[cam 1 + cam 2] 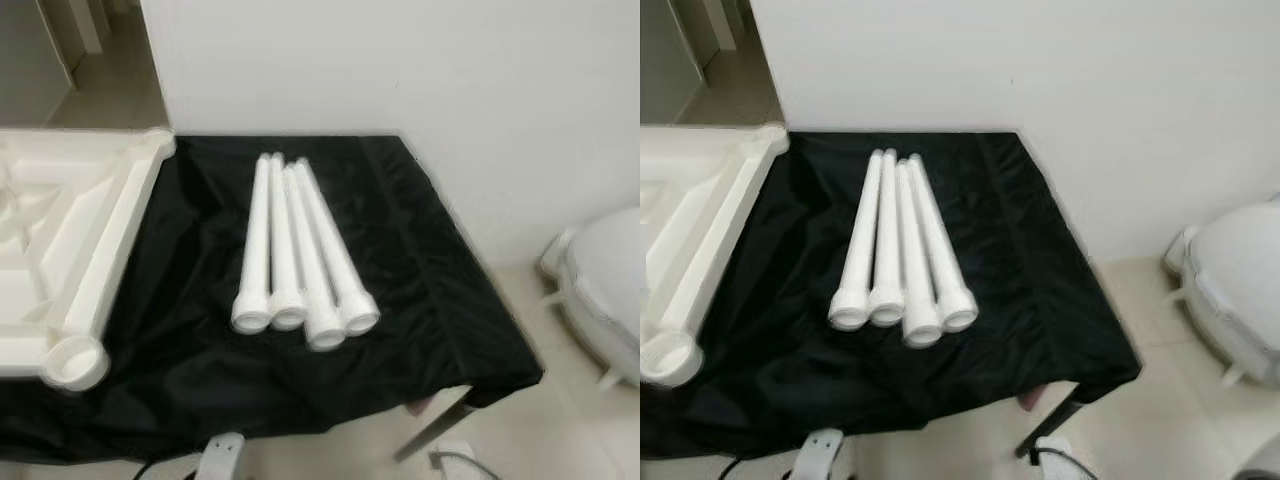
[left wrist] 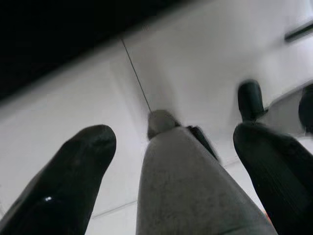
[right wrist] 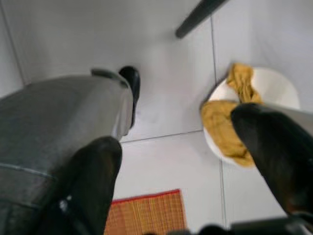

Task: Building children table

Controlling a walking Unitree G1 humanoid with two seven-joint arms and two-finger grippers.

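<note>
- Four white table legs (image 1: pixel 298 250) lie side by side in the left eye view, on a black cloth (image 1: pixel 420 260) draped over a work table. Each is a long plastic tube with a flared collar at the end nearest the robot, and the far ends bunch together toward the wall.
- To the left of the legs, well apart from them, lies the white moulded tabletop (image 1: pixel 70 250), underside up, with a round socket (image 1: pixel 76 360) at its near corner. I'd judge the step in hand to be fetching a leg: take one of the outer ones at mid-shaft, so the neighbours don't roll, and lift it straight up before carrying it toward that socket.
- From the right eye view the same bundle (image 1: pixel 902 250) sits near the middle of the cloth. To the right of the legs, off the table, stands a white rounded seat (image 1: pixel 1240 290) on the floor.
- Looking along the left gripper (image 2: pixel 176 171), its two black fingers stand wide apart, holding nothing, with the robot's grey leg and pale floor tiles below.
- Along the right gripper (image 3: pixel 195 166) the fingers are likewise spread and empty, hanging above floor tiles, a white bowl with a yellow rag (image 3: pixel 225 117) and an orange mat (image 3: pixel 146 213).
</note>
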